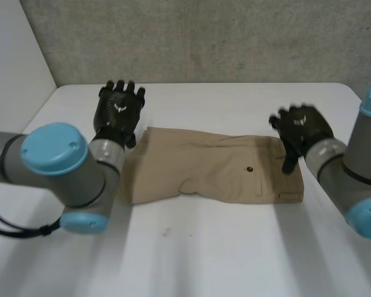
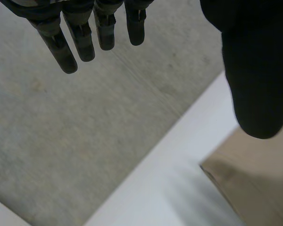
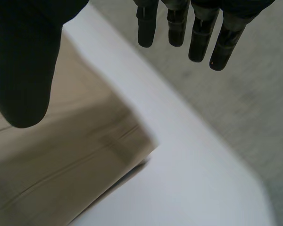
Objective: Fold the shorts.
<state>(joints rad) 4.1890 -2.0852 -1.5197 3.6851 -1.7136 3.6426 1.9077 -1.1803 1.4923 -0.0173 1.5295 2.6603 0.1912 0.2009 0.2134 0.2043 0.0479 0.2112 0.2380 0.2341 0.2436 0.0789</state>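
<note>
Tan shorts lie folded into a flat band across the middle of the white table, with a dark button on top. My left hand hovers just past the shorts' left end, fingers straight and spread, holding nothing. In the left wrist view its fingers and thumb stand apart above a corner of the shorts. My right hand hangs over the right end at the waistband, open too. Its straight fingers and thumb show above the shorts' corner.
A grey concrete wall rises behind the table's far edge. Bare white tabletop stretches in front of the shorts toward me. My grey arms with light-blue caps flank the cloth on both sides.
</note>
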